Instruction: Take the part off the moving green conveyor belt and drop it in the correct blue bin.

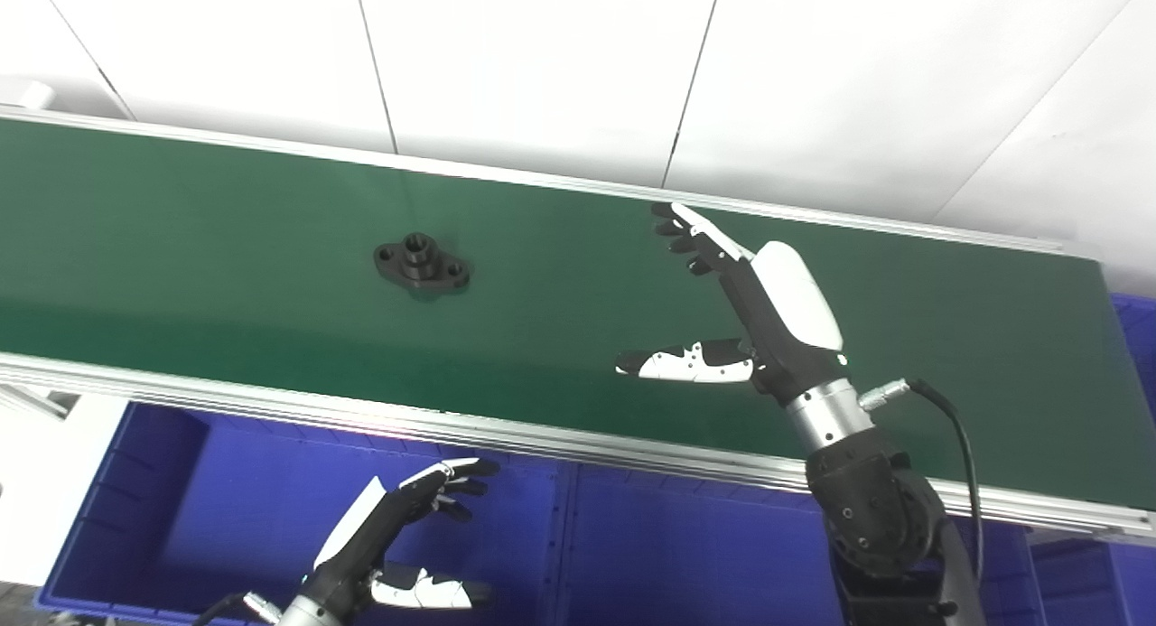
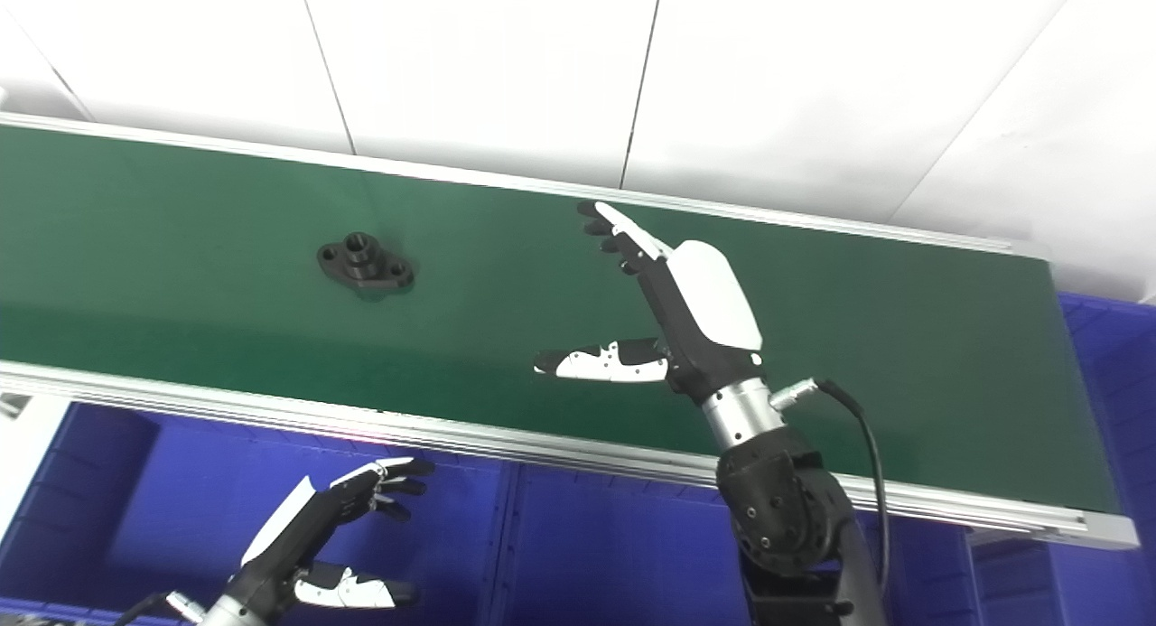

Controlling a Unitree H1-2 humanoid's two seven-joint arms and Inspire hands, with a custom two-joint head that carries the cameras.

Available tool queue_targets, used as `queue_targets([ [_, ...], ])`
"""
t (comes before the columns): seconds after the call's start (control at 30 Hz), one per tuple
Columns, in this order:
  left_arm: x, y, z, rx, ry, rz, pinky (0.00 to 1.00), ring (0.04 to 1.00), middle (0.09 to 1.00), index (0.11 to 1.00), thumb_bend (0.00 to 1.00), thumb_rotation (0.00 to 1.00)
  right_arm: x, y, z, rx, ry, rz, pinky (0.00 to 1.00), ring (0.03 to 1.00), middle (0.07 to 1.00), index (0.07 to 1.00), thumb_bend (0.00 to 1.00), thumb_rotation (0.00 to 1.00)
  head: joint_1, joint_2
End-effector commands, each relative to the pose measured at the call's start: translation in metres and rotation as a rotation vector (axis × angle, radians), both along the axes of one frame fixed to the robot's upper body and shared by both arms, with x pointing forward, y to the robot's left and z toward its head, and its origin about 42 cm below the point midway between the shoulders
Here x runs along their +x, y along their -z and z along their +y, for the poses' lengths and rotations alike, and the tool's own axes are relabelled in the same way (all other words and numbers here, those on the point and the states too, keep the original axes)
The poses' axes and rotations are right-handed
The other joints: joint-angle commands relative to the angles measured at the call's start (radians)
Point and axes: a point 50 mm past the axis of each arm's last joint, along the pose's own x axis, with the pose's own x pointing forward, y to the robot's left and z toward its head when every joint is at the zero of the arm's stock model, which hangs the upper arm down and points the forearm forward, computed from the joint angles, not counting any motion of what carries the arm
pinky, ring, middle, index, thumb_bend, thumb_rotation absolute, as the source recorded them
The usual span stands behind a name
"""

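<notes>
A black flanged part (image 1: 422, 263) with a raised centre hub lies on the green conveyor belt (image 1: 226, 238), left of centre. My right hand (image 1: 750, 305) is open above the belt, well to the right of the part, fingers stretched toward the far rail and thumb pointing left. It holds nothing. My left hand (image 1: 397, 540) is open and empty, low over the blue bin (image 1: 226, 509) in front of the belt. The part also shows in the right eye view (image 2: 366, 263).
Aluminium rails (image 1: 506, 436) run along the belt's near and far sides. A second blue bin (image 1: 686, 554) sits right of the first, divided by a wall. Another blue bin (image 1: 1140, 328) stands past the belt's right end. A white wall is behind.
</notes>
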Motion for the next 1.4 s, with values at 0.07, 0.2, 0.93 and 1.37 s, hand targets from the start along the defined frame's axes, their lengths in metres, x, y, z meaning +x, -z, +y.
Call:
queue_targets([
  [0.07,0.005,-0.005,0.004,0.013,0.021,-0.052,0.62,0.761,0.833,0.778,0.87,0.37,0.013,-0.012,0.010,-0.010,-0.004,-0.042,0.71,0.800,0.845,0.903,0.79,0.45,-0.005,-0.004],
  [0.2,0.007,-0.005,0.004,0.013,0.035,-0.051,0.61,0.757,0.834,0.780,0.85,0.35,0.027,-0.013,0.017,-0.039,-0.021,-0.042,0.70,0.796,0.844,0.901,0.80,0.44,-0.005,-0.005],
  [0.93,0.008,-0.001,-0.001,0.040,0.058,-0.067,0.61,0.740,0.816,0.761,0.86,0.40,0.085,-0.017,0.056,-0.225,-0.048,0.011,0.73,0.834,0.876,0.915,0.81,0.46,-0.001,-0.037],
  [1.37,0.002,0.003,-0.008,0.104,0.064,-0.178,0.57,0.705,0.798,0.747,0.86,0.41,0.112,-0.014,0.076,-0.311,-0.102,0.021,0.76,0.838,0.871,0.902,0.82,0.43,0.013,-0.026],
])
